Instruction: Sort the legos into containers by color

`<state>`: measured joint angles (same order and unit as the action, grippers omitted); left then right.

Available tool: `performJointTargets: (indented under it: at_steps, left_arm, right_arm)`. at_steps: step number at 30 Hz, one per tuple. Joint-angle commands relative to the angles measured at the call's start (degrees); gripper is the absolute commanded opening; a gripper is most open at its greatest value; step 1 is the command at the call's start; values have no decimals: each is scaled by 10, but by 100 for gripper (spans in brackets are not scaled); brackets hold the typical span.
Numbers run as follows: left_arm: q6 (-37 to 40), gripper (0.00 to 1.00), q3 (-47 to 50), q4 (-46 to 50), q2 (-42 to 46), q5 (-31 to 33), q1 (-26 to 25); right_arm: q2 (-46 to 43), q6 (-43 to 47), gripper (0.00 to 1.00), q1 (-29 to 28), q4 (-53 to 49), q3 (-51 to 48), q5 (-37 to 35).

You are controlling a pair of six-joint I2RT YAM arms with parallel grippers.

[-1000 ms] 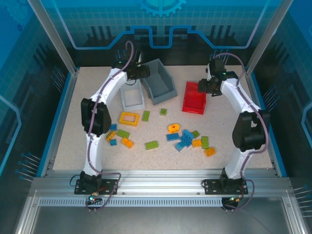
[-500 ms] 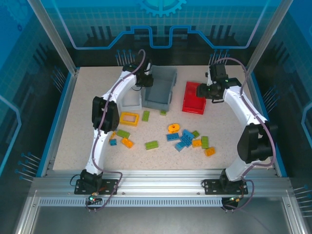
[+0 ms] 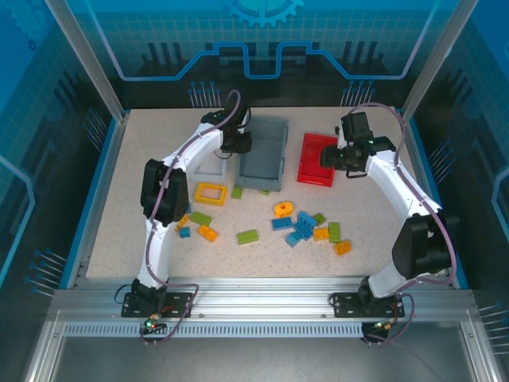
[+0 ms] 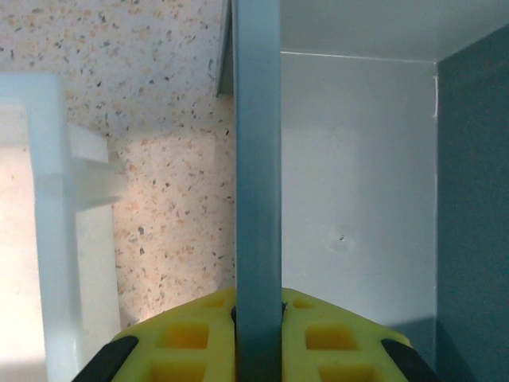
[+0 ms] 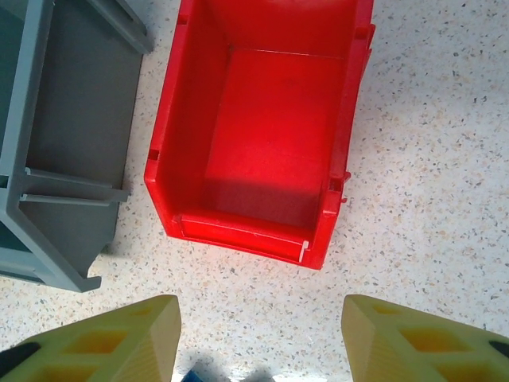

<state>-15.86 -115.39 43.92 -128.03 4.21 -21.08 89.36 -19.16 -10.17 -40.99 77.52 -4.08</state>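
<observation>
Since the view one second earlier, the grey bin (image 3: 262, 157) has swung from a skewed pose to one square with the table (image 3: 119, 239) edges. The right arm's elbow has moved toward the near edge, its gripper keeping by the red bin (image 3: 316, 159).

Left gripper (image 4: 258, 314): clamped on the grey bin's left wall, with one yellow finger (image 4: 183, 342) on either side. Gripping a wall lets the arm drag and turn the bin, presumably to line it up with its neighbours.

White bin (image 4: 48, 207): just beside the grey bin on the left, with a strip of bare table between them.

Right gripper (image 5: 258, 346): jaws spread wide and holding nothing, poised by the red bin's low lip, probably ready to straighten it in turn.

The grey and red bins show bare floors.

Legos (image 3: 301, 224): all loose on the table nearer the arms and not yet sorted, among them a yellow frame (image 3: 211, 193). One lime brick (image 3: 237, 191) lies just beside the grey bin's near corner.

No brand, label or lettering is legible on the bins or bricks.
</observation>
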Motion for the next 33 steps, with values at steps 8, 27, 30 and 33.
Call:
performJointTargets:
  at_steps: [8, 27, 30, 33]
  left_arm:
    - [-62, 6, 88, -21, 86, 14, -18]
    - [-26, 3, -125, 38, -53, 50, 0]
    - [-29, 4, -108, 32, -44, 47, 0]
    - [-36, 16, -91, 28, -37, 41, 0]
  right_arm:
    - [-25, -7, 57, -9, 6, -15, -2]
    - [-72, -60, 56, -16, 14, -69, 22]
    - [-104, -87, 55, -20, 20, -117, 16]
    - [-134, -109, 54, -21, 25, -168, 11]
